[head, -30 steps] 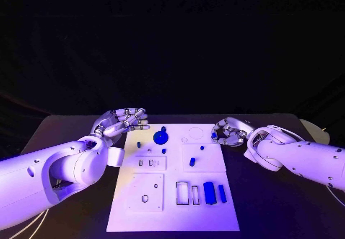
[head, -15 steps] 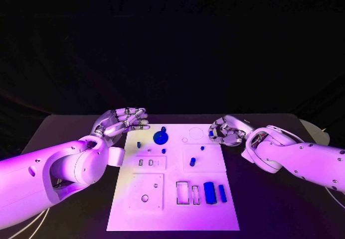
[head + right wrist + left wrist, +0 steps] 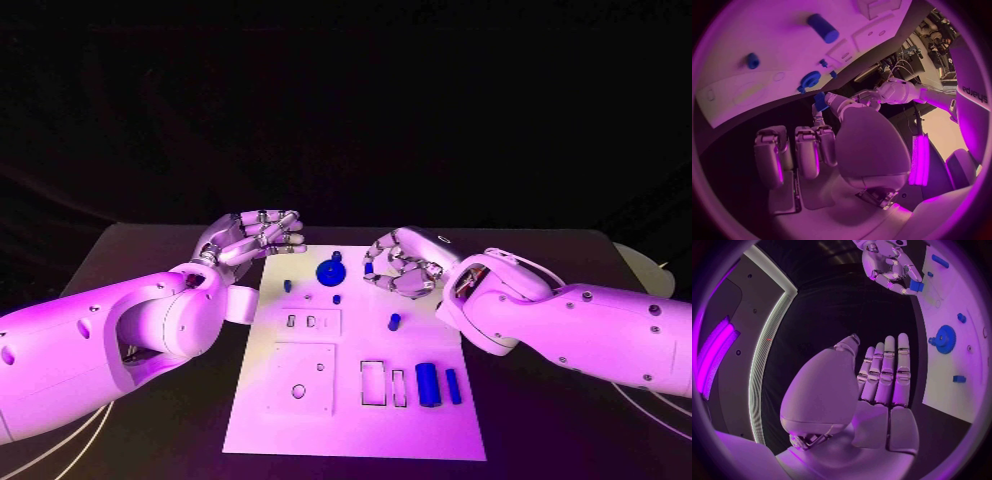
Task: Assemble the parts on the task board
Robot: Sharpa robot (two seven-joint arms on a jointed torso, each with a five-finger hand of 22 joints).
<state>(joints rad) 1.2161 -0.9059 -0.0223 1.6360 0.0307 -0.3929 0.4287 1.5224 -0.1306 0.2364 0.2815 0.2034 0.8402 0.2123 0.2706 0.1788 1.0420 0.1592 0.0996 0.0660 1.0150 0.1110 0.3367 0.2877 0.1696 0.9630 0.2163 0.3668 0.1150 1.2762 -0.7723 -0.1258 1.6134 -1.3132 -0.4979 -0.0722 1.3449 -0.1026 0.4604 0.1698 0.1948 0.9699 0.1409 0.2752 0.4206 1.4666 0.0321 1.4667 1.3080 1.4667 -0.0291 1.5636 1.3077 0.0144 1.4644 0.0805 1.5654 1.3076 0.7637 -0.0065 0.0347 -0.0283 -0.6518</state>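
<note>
We see the task board (image 3: 361, 400) lying flat at the middle of the black counter (image 3: 130, 250). On the board a blue gear (image 3: 330, 271) lies near its far edge, and blue bars (image 3: 428, 384) sit toward its near right corner. Above the board's far right part, the right hand (image 3: 401, 264) pinches a small blue part (image 3: 916, 286). Beside the board's far left corner, the left hand (image 3: 255, 236) is released, grasping nothing. Behind the counter the room is dark.

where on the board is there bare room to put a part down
The near end of the task board, below the square plate and the slot row with two upright blue pieces, is bare. The far end is crowded: blue gear, small pegs, and the right hand holding a blue part.
</note>
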